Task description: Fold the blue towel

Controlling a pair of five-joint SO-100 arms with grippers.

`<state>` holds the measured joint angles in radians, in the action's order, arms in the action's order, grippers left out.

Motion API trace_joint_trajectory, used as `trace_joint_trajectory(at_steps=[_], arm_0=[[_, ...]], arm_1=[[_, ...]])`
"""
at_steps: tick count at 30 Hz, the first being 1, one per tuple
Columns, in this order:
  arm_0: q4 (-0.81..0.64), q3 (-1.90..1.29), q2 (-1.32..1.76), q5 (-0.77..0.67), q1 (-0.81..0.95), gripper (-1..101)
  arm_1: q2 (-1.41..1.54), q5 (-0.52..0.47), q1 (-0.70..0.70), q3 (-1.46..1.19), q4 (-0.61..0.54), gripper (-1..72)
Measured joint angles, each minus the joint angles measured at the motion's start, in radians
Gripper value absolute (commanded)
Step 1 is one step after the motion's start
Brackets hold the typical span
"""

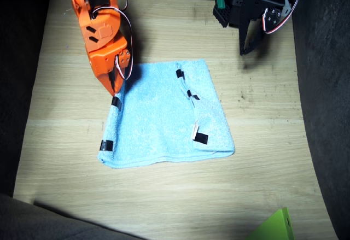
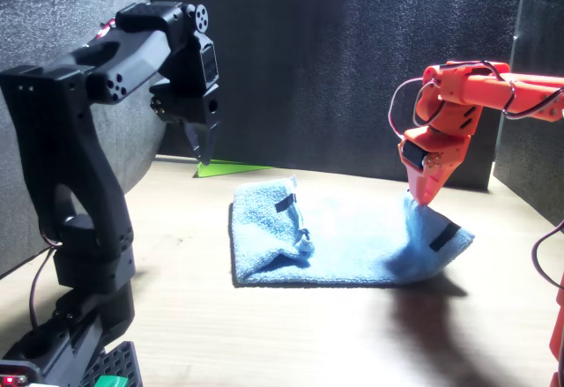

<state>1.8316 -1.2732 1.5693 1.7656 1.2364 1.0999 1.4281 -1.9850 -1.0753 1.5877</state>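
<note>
1. The blue towel (image 1: 164,114) lies folded at the middle of the wooden table (image 1: 65,141), with black tape strips (image 1: 105,145) along its edges.
2. The orange right gripper (image 1: 115,89) pinches the towel's edge at about 10 o'clock, lifting it slightly.
3. The black left gripper (image 1: 247,47) hangs above the table at 1 o'clock, jaws together, holding nothing.

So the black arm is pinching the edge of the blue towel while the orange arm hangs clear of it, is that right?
No, it's the reverse. In the front view the orange right gripper pinches the blue towel at its edge, lifting it slightly, while the black left gripper hangs clear of it.
</note>
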Motion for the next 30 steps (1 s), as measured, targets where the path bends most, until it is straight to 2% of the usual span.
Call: trace_joint_trajectory(at_steps=[15, 30], arm_0=[[-0.021, -0.087, 0.035, 0.023, 0.021, 0], [-0.04, -0.123, 0.043, 0.023, 0.032, 0]], arm_1=[[-0.39, 0.031, -0.135, 0.687, 0.302, 0.1], [-0.446, 0.014, -0.278, 0.772, 0.324, 0.0]])
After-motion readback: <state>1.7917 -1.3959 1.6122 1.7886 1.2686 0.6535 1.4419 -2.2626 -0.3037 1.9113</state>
